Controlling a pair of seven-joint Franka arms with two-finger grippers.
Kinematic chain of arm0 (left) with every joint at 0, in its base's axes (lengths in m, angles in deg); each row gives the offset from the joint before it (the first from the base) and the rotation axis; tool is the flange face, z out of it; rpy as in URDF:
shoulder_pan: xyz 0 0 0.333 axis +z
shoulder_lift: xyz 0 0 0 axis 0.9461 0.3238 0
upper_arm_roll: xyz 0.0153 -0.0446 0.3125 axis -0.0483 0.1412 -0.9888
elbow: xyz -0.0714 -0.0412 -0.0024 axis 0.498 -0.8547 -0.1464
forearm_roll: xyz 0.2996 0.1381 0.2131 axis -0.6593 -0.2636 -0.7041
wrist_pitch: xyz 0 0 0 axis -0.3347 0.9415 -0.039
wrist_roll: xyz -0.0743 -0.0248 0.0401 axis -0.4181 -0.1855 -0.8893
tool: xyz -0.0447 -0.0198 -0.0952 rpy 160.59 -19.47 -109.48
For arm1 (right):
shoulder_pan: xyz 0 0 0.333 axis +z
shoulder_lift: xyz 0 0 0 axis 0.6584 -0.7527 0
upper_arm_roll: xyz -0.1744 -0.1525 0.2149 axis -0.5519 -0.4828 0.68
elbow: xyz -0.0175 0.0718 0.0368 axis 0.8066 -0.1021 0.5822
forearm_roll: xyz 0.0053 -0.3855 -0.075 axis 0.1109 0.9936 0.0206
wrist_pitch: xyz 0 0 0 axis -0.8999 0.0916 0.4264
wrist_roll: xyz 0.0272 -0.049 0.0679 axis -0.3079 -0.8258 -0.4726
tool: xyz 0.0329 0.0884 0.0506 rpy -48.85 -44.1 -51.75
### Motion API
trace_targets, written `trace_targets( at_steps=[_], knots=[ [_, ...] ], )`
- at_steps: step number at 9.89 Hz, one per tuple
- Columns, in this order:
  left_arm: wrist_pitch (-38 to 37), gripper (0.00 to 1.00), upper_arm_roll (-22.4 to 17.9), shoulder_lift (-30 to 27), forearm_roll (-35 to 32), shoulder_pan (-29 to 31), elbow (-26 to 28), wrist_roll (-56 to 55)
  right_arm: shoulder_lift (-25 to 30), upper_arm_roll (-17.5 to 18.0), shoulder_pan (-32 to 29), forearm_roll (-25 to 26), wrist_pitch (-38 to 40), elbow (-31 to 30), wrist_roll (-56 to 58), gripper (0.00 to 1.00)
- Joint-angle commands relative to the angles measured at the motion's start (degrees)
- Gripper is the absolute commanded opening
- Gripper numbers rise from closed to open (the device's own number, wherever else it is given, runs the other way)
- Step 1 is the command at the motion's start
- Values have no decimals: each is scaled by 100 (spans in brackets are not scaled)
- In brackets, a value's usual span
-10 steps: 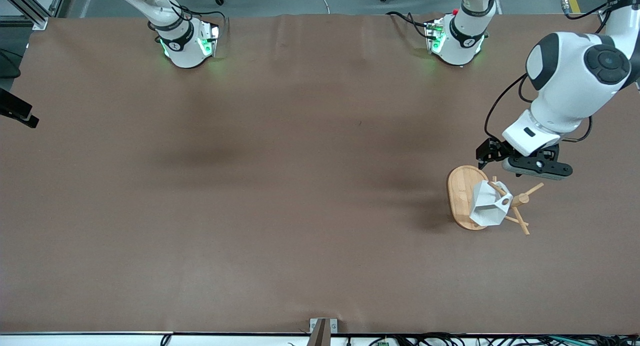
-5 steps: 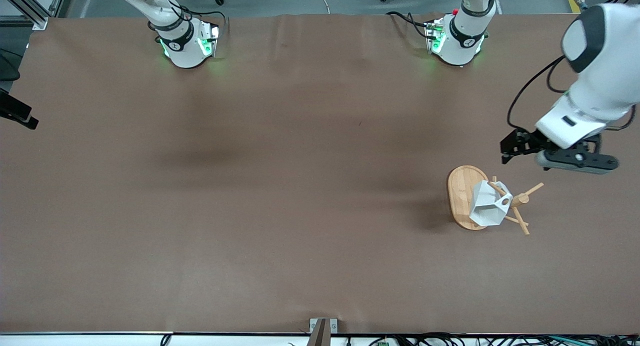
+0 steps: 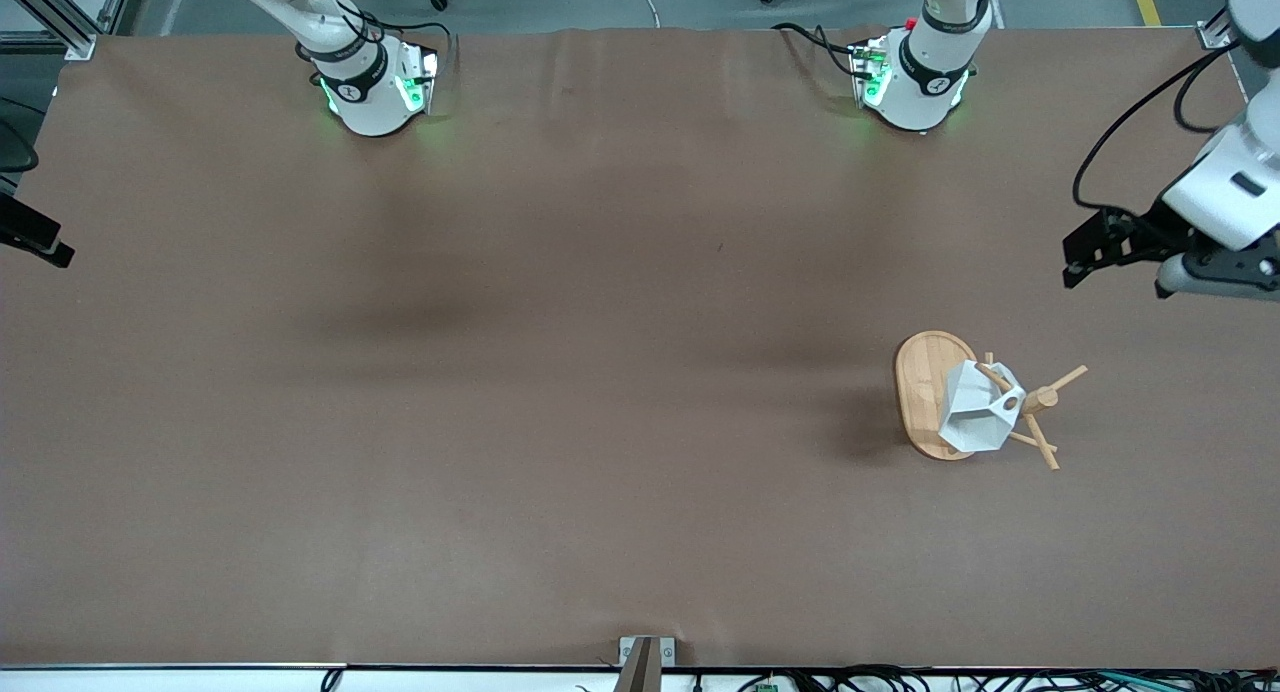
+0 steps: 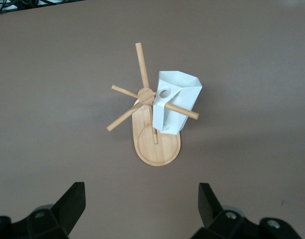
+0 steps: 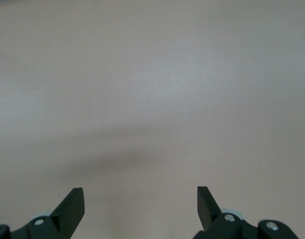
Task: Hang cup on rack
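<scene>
Toward the left arm's end of the bench [image 3: 560, 372], at about 4 o'clock on the front view's dial: one rack [image 3: 922, 392] of light bamboo. It has a flat oval base with a smooth, faint grain, one round central post and thin round pegs angled outward; the left wrist view shows four plainly.

One cup [image 3: 972, 417], white and matte, hangs on a rack peg above the base, tilted. Its body is made of flat angular facets and tapers, and a round hole pierces the handle close to the post. The carrying peg crosses the cup's side.

Bench covering is brown, dull and smooth, with slight creases at 12 o'clock.

Left pincer [image 4: 141, 199] is up in the air at about 3 o'clock, over bare bench and well apart from the rack. Its two black fingers are spread wide and hold nothing.

Right arm waits. Right pincer [image 5: 140, 199] hangs over bare bench, its two black fingers likewise spread wide and empty.
</scene>
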Motion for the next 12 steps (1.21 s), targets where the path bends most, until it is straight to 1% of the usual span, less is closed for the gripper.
trace_targets(
  at_steps=[1, 2, 4, 7, 8, 12],
  knots=[
    [-394, 100, -39, -266, 72, -69, 141, -199, 39, 66, -44, 68, 10, 16, -18, 100],
    [-596, 100, -39, -389, 71, -164, 184, -252, 31, 66, -44, 68, 2, 24, -35, 100],
    [-738, 100, -30, -391, 36, -192, 150, -218, 39, 66, -44, 68, 19, 24, -53, 100],
    [-879, 100, -39, 3, 80, -139, -358, -218, 39, 57, -71, 59, -25, 24, -62, 100],
    [-879, 100, -39, 101, 80, -122, -439, -218, 31, 57, -80, 50, -33, 33, -62, 100],
    [-1002, 100, -30, 110, 89, -165, -431, -314, 31, 48, -80, 59, -33, 42, -62, 100]
  ],
)
